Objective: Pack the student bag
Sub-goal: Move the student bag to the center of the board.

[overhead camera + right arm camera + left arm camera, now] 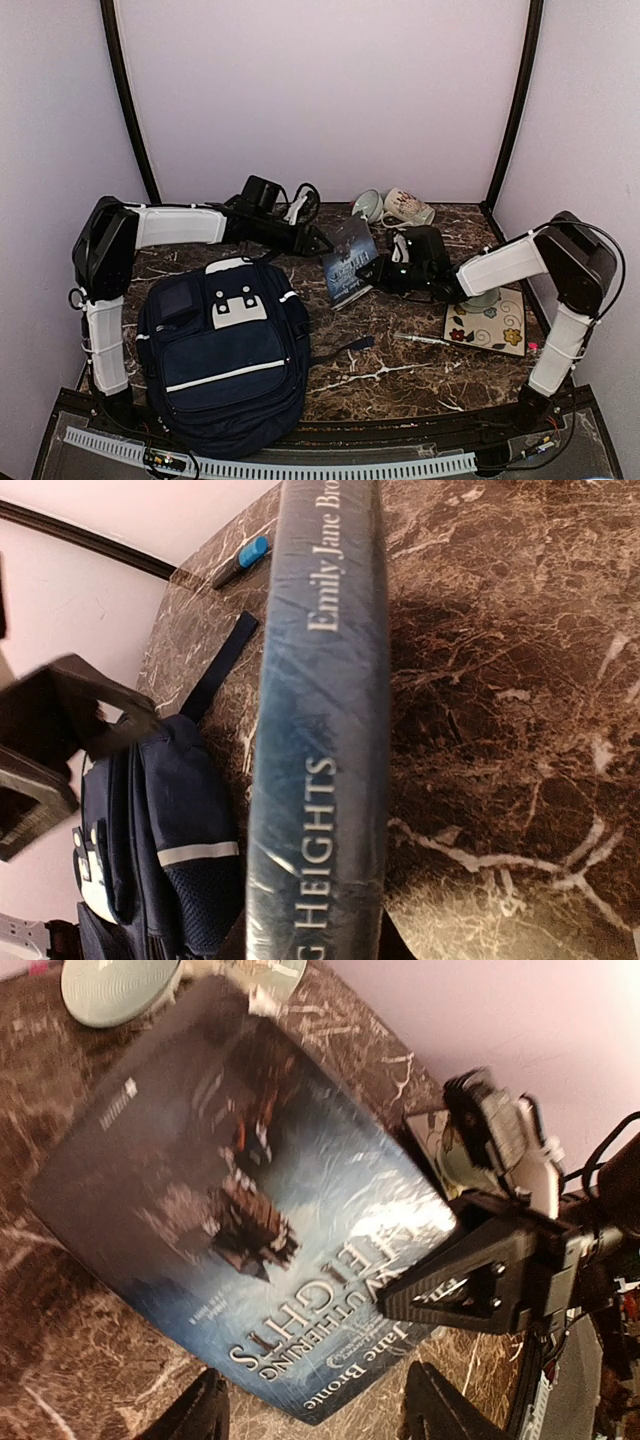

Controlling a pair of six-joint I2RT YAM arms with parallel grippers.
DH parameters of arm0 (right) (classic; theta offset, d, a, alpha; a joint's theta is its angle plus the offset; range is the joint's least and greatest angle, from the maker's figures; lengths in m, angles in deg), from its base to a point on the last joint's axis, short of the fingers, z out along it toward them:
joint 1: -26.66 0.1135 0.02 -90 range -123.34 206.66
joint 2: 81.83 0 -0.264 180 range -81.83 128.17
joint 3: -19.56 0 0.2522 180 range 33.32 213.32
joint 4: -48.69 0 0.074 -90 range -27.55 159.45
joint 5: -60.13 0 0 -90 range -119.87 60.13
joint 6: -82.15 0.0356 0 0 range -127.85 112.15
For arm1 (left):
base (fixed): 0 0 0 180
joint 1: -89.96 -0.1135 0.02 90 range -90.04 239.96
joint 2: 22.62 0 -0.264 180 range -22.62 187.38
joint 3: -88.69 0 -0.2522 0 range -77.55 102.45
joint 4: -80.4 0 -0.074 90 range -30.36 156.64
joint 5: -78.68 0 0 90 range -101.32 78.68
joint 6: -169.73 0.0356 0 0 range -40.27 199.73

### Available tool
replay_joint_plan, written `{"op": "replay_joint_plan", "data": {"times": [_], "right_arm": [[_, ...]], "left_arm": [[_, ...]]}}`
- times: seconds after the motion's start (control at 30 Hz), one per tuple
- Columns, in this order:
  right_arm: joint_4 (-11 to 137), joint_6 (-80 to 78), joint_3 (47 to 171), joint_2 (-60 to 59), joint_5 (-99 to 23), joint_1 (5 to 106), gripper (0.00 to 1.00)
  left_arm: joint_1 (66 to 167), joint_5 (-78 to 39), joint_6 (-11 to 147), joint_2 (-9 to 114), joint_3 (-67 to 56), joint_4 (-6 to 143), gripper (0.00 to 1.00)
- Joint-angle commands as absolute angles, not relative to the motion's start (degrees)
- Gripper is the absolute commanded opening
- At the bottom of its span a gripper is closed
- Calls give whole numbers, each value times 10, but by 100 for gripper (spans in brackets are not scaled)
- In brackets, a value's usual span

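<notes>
The student bag [225, 350], a navy backpack with white stripe trim, lies flat at the near left; its side shows in the right wrist view [150, 830]. A blue book, "Wuthering Heights" [350, 258], is held tilted up at mid-table. My right gripper [382, 272] is shut on its right edge; the spine [320, 730] fills the space between the jaws, and one finger [480, 1275] clamps the cover [250, 1190]. My left gripper [318, 241] is open just left of the book, its fingers [195, 1410] straddling the book's near corner without touching it.
A green bowl [367, 206] and a patterned mug [405, 208] lie on their sides at the back. A floral mat [490, 322] lies under the right arm, a pen [425, 340] beside it. A bag strap [345, 350] trails right. The pen has a blue cap.
</notes>
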State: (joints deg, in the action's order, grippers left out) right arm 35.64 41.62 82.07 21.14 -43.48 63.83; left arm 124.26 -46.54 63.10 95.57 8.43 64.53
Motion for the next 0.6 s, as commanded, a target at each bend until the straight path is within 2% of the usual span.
{"op": "replay_joint_plan", "data": {"times": [0.0, 0.37, 0.57], "right_arm": [[332, 359, 820, 125, -405, 645, 0], [377, 324, 743, -36, -361, 650, 0], [408, 311, 718, -114, -348, 650, 0]], "left_arm": [[1249, -385, 675, 856, 71, 618, 63], [1334, -136, 688, 650, -76, 538, 63], [1424, -2, 653, 573, -144, 455, 63]]}}
